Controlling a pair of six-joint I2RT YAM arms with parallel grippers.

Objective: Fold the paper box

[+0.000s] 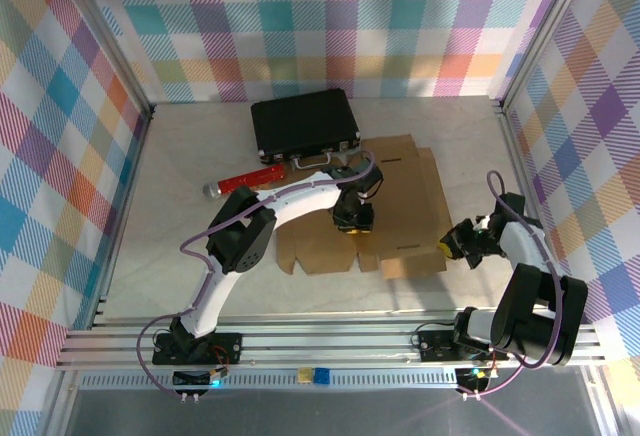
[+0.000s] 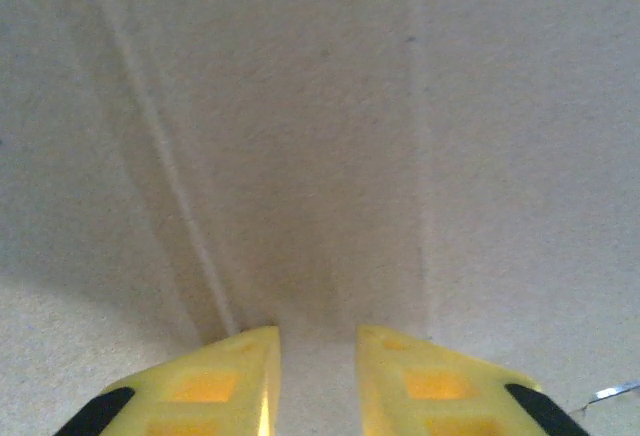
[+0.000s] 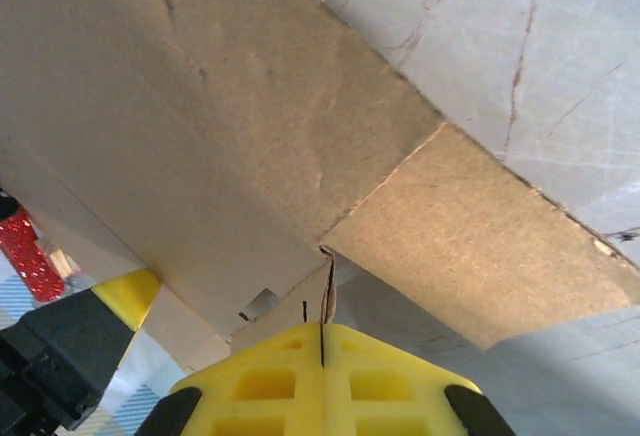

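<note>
Brown cardboard, the paper box (image 1: 395,191), lies opened flat on the bench (image 1: 200,266). It sits right of centre and reaches toward the right edge, with its far panels just beside a black case (image 1: 305,126) that sits near the far edge. The left arm stretches across from the near edge and sets the left fingers (image 1: 352,221) down on the middle of the sheet, beside a crease. They stand narrowly apart with nothing between them. At the sheet's near right corner the right fingers (image 1: 458,243) are pressed together on the thin edge of a flap. A red glittery stick (image 1: 245,178) with a silver cap lies left of the sheet, just nearer than the case.
</note>
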